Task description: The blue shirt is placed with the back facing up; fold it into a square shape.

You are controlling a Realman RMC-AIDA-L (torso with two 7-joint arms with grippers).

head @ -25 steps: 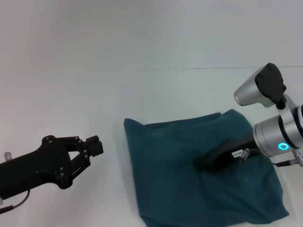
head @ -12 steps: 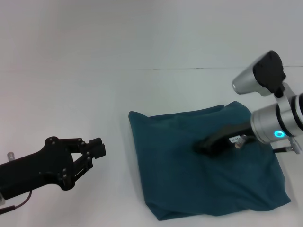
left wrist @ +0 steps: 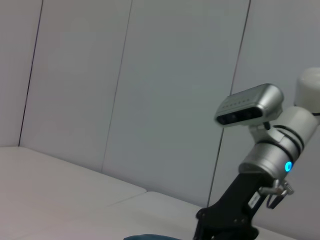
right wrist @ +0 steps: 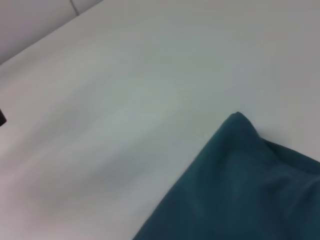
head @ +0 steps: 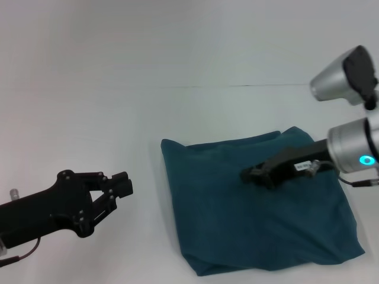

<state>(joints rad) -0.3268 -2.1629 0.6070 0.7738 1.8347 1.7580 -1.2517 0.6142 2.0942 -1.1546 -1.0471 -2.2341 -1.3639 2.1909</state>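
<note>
So the blue shirt is lying on the white desk, folded up into a rough square. The right tool is sitting over the middle of it; can't tell if it's spread or pressed together. The left tool is off to the shirt's side, apart from it, fingers pressed together, holding nothing.
</note>
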